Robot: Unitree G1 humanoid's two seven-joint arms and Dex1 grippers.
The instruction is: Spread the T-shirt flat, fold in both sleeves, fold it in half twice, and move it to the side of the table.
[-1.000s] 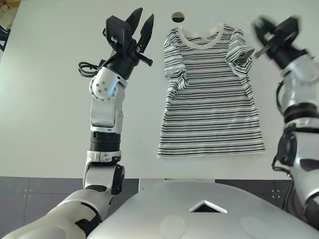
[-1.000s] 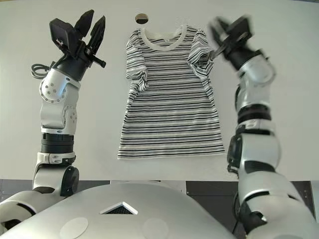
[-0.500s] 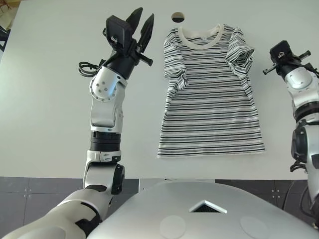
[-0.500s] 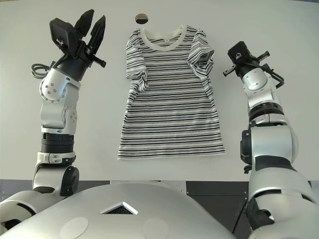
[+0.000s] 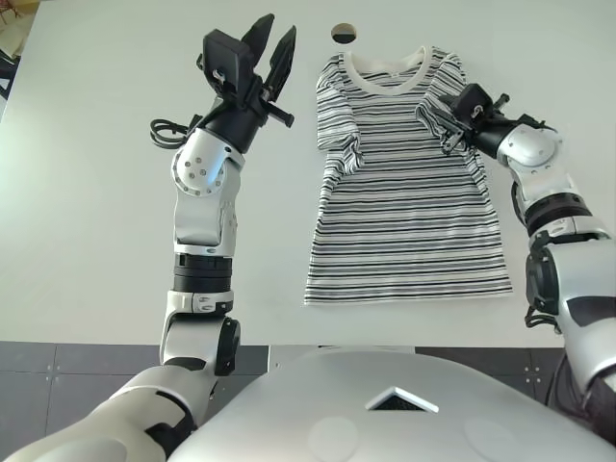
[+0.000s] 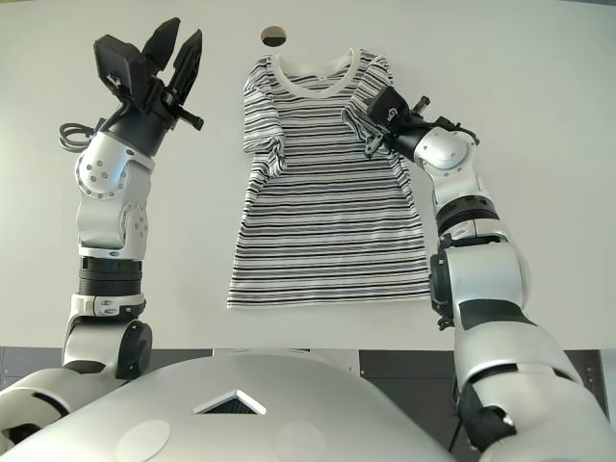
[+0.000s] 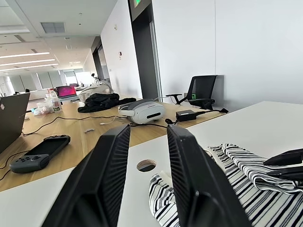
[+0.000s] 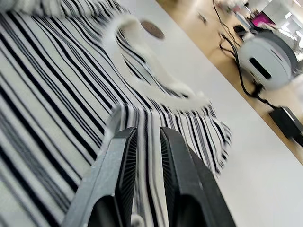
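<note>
**T-shirt laid out on table, right gripper at its sleeve**

T-shirt [image 5: 404,202] lies on its back near the middle of the table [image 5: 96,241], neckline away from the robot and hem toward it. The fabric is a soft knit with narrow black and white stripes. The collar [image 5: 390,69] is a plain white ribbed band. The body lies mostly flat and widens toward a straight hem. The left sleeve [image 5: 337,125] is bunched inward over the chest and creased.

The right gripper [image 5: 447,130] sits on the shirt's right shoulder and covers part of that sleeve. Its fingers are narrowly parted, tips at the sleeve's folded edge; whether they hold cloth cannot be made out. The left gripper [image 5: 279,27] is held up off the table, left of the shirt, fingers spread apart and holding nothing.

The table is smooth, white and matte, with a round cable hole [image 5: 343,34] just beside the collar. A black cable [image 5: 164,130] loops beside the left arm.

The left wrist view shows an office: a wooden desk [image 7: 71,132] with a game controller [image 7: 40,151], and a black office chair [image 7: 201,92] by the wall.
</note>
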